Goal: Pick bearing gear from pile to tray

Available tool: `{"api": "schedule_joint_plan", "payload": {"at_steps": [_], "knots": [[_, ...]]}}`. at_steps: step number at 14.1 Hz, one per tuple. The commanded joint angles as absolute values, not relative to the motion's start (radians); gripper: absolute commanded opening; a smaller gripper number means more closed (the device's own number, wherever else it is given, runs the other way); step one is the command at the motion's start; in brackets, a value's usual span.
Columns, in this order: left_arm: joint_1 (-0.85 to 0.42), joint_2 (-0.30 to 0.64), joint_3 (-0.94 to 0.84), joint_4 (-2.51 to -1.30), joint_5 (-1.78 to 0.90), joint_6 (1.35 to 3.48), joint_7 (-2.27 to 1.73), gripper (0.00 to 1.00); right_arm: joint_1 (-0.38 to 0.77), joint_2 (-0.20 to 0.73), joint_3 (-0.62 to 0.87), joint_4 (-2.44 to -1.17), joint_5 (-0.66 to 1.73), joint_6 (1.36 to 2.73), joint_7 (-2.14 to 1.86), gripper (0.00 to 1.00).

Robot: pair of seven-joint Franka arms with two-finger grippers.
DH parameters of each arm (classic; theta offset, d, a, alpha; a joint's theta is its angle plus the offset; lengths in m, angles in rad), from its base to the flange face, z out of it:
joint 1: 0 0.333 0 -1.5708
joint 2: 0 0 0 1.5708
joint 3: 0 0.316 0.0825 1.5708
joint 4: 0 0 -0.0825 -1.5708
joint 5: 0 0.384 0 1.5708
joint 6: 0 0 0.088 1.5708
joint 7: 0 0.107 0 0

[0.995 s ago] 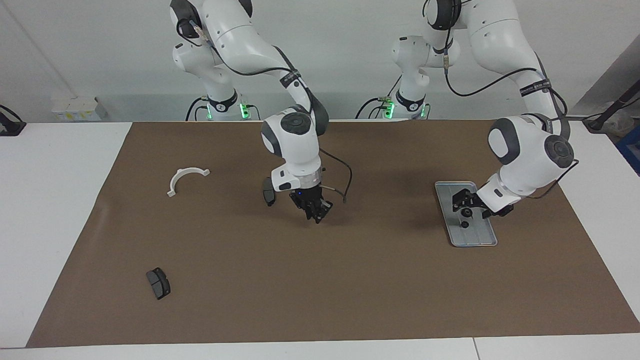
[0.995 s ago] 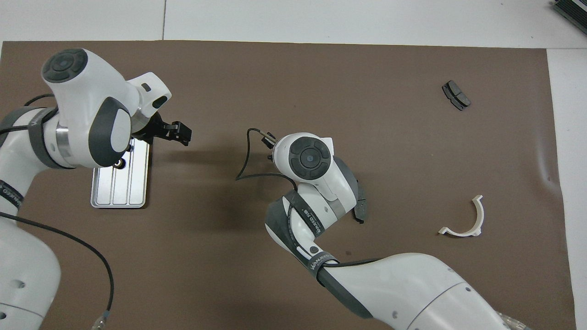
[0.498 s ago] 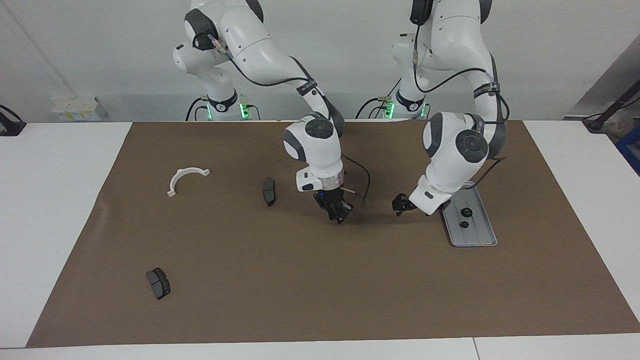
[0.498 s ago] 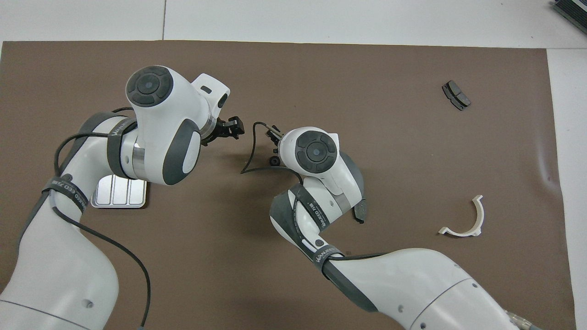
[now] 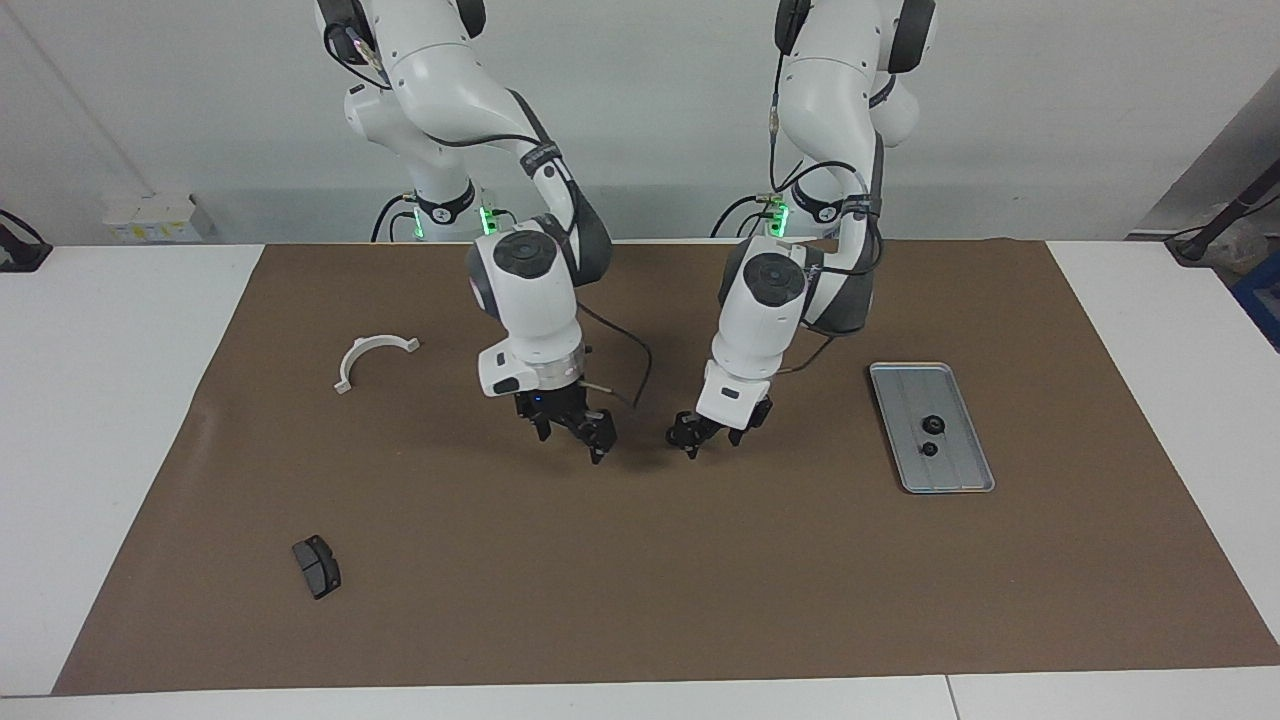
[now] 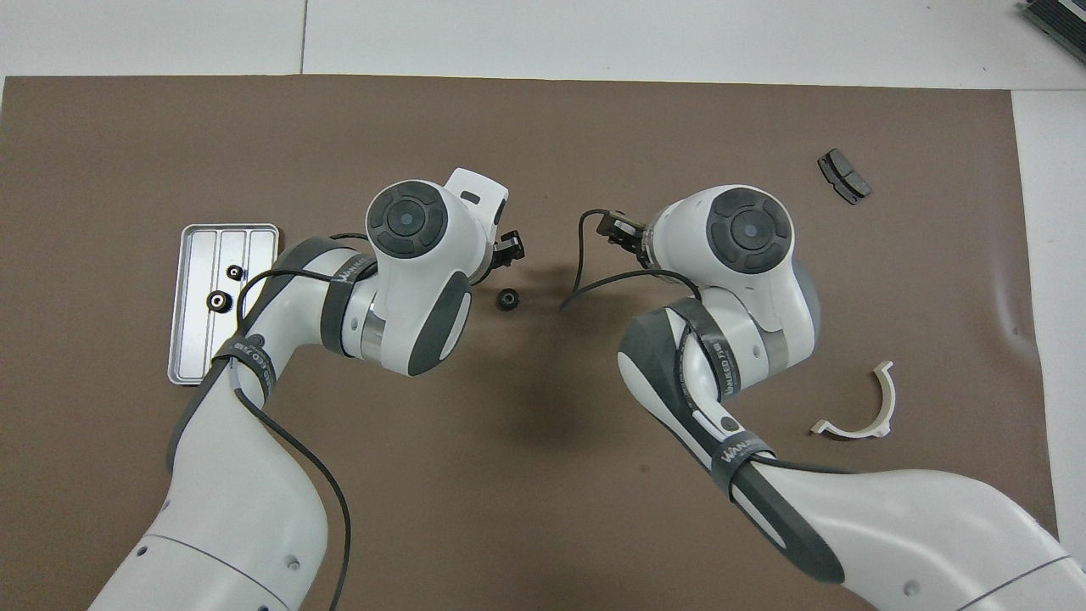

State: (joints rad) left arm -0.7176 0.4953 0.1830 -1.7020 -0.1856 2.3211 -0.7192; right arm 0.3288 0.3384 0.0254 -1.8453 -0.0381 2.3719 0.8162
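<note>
One small black bearing gear (image 6: 507,299) lies loose on the brown mat at mid-table. My left gripper (image 5: 688,441) hangs open just above that spot; it also shows in the overhead view (image 6: 507,248). My right gripper (image 5: 592,442) is open and empty, low over the mat beside it, toward the right arm's end. The silver-grey tray (image 5: 960,478) lies toward the left arm's end and holds two black gears (image 5: 928,421) (image 5: 928,449); it also shows in the overhead view (image 6: 254,238).
A white half-ring (image 5: 372,356) and a dark grey brake pad (image 5: 316,566) lie toward the right arm's end; both also show in the overhead view, the half-ring (image 6: 865,407) and the pad (image 6: 844,176). A second pad is hidden by the right arm.
My left gripper left the tray and swung to mid-table over the gear. My right gripper carried the gear toward the middle, left it on the mat and drew back toward its own end.
</note>
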Motion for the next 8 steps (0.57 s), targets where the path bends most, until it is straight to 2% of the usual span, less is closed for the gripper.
{"api": "schedule_joint_plan", "payload": {"at_steps": [1,8], "knots": [[-0.759,0.506,0.202,-1.707,-0.179,2.338,-0.75,0.74,0.26,0.259,0.037,-1.913,-0.029,2.318,0.605,1.0],[-0.799,0.512,0.202,-1.726,-0.175,2.322,-0.747,0.64,0.132,0.152,0.035,-1.867,-0.029,2.143,0.296,1.0]]}}
